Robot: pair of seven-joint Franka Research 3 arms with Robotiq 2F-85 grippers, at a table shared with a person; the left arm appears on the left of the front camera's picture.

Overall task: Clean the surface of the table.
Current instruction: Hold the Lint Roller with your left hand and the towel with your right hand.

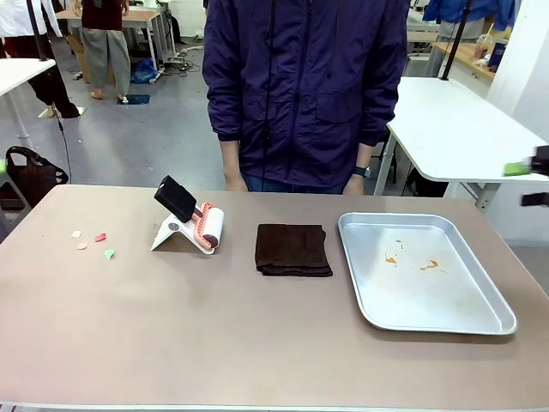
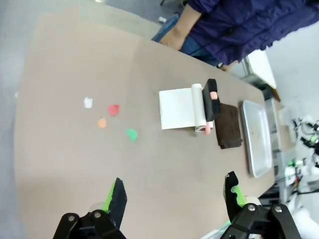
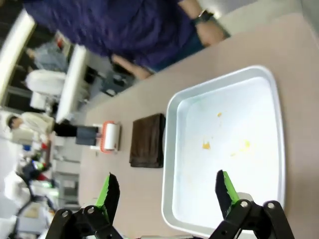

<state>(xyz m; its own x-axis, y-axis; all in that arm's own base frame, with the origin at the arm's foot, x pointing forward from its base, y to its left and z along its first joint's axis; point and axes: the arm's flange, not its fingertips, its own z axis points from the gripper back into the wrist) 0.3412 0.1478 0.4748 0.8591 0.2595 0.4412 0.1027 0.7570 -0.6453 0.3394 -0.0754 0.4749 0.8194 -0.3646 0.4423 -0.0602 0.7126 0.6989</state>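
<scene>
On the table [image 2: 60,164], scraps [image 2: 113,109] look unidentifiable; left end effector [image 2: 174,179] and right end effector [image 3: 167,174] gape empty

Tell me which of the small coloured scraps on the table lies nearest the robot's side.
The green scrap. It lies lowest in the front view; the red scrap, orange scrap and white scrap sit farther toward the person.
</scene>
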